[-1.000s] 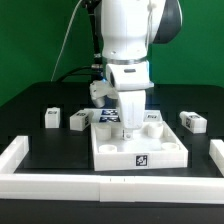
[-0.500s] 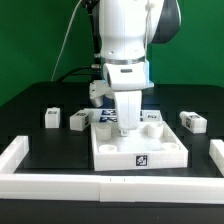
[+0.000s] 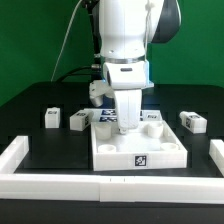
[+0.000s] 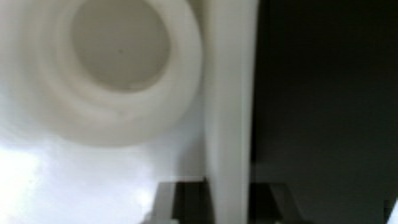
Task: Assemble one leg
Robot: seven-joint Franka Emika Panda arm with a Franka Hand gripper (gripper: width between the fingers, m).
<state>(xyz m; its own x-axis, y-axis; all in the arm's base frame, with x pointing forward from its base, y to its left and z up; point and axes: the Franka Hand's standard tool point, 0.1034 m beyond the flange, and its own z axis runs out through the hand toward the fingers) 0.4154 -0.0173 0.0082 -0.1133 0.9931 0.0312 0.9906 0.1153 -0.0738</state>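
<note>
Scanning the exterior view from its left, I see a black table (image 3: pixel 40 95) with a low white plastic wall (image 3: pixel 18 155) around its near edge. The far-left leg (image 3: pixel 52 117), a small white blocky plastic peg with a black-and-white marker tag, lies loose on the table. A matching second leg (image 3: pixel 78 120) lies just beside it. At the centre is the large flat white square panel (image 3: pixel 135 140) with round corner holes, and all the holes I can see are empty. The white arm's two-finger gripper (image 3: pixel 127 118) hangs low over the panel's back edge. Over the last second it has shifted only a little, and for the last half-second it has held still. I judge that it has settled at the panel rather than at any leg, so fitting a leg has not yet begun. From the wrist view I get only a blurred close-up of the white surface with one round hole (image 4: pixel 116 60) and a pale edge against the dark table. I cannot tell how far apart the jaws stand or whether they grip anything. Further right, a third leg (image 3: pixel 152 118) sits behind the panel, and a far-right leg (image 3: pixel 192 121) lies well apart.
</note>
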